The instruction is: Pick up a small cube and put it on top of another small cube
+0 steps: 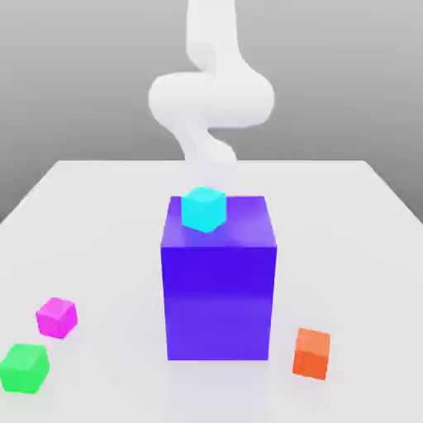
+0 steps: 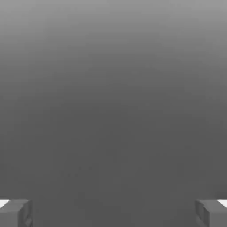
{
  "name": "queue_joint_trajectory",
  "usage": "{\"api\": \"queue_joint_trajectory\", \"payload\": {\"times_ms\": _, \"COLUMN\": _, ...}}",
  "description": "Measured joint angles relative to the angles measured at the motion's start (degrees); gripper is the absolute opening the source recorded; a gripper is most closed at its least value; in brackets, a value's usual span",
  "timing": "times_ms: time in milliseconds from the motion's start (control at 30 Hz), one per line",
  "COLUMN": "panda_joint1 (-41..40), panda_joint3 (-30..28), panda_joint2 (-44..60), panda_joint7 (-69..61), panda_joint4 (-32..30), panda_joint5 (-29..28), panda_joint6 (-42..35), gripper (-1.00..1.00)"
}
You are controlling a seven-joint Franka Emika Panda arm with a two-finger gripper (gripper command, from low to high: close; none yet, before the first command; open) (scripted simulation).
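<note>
Magenta-pink and plain-faced, the small cube (image 1: 56, 317) sits on the white table (image 1: 363, 215) toward the exterior view's left, near the front edge. We see nothing touching it. Just beside it, closer to the front and a little further to the exterior view's left, sits a green cube (image 1: 24, 368) of about the same size; the two stand close, and we cannot tell whether their corners meet.

Moving inward, we find a large blue-purple block (image 1: 218, 289) standing upright in the middle of the table, much taller than the small cubes. On its top face, near the front edge and slightly to the exterior view's left of centre, rests a cyan cube (image 1: 203, 208). To the exterior view's right of the block, low on the table and apart from it, stands an orange cube (image 1: 311, 353).

Behind the block we see the white arm (image 1: 211, 95) rising in a curve against the grey background.

In the hand view, the gripper (image 2: 113, 213) shows two grey fingertips (image 2: 16, 213) at opposite edges of the frame, spread wide apart with nothing between them but grey background.
</note>
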Motion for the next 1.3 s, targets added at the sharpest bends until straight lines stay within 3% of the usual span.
{"api": "queue_joint_trajectory", "payload": {"times_ms": 433, "panda_joint1": 0.22, "panda_joint3": -19.19, "panda_joint2": 27.45, "panda_joint7": -19.30, "panda_joint4": -10.98, "panda_joint5": 9.79, "panda_joint6": 14.05, "gripper": 0.00}}
{"api": "queue_joint_trajectory", "payload": {"times_ms": 633, "panda_joint1": -4.35, "panda_joint3": -24.19, "panda_joint2": 39.85, "panda_joint7": -27.62, "panda_joint4": -16.01, "panda_joint5": 13.65, "panda_joint6": 20.52, "gripper": 0.00}}
{"api": "queue_joint_trajectory", "payload": {"times_ms": 767, "panda_joint1": -8.02, "panda_joint3": -26.48, "panda_joint2": 47.19, "panda_joint7": -30.49, "panda_joint4": -19.52, "panda_joint5": 12.44, "panda_joint6": 25.21, "gripper": 0.00}}
{"api": "queue_joint_trajectory", "payload": {"times_ms": 933, "panda_joint1": -12.27, "panda_joint3": -21.79, "panda_joint2": 54.22, "panda_joint7": -36.80, "panda_joint4": -18.71, "panda_joint5": 19.54, "panda_joint6": 29.90, "gripper": 0.00}}
{"api": "queue_joint_trajectory", "payload": {"times_ms": 1100, "panda_joint1": -19.74, "panda_joint3": -12.47, "panda_joint2": 60.82, "panda_joint7": -43.44, "panda_joint4": -16.86, "panda_joint5": 28.19, "panda_joint6": 34.46, "gripper": 0.00}}
{"api": "queue_joint_trajectory", "payload": {"times_ms": 1133, "panda_joint1": -20.94, "panda_joint3": -11.04, "panda_joint2": 61.73, "panda_joint7": -44.25, "panda_joint4": -16.61, "panda_joint5": 29.25, "panda_joint6": 35.12, "gripper": -1.00}}
{"api": "queue_joint_trajectory", "payload": {"times_ms": 1300, "panda_joint1": -20.95, "panda_joint3": -11.04, "panda_joint2": 61.72, "panda_joint7": -44.17, "panda_joint4": -16.61, "panda_joint5": 29.17, "panda_joint6": 35.00, "gripper": -1.00}}
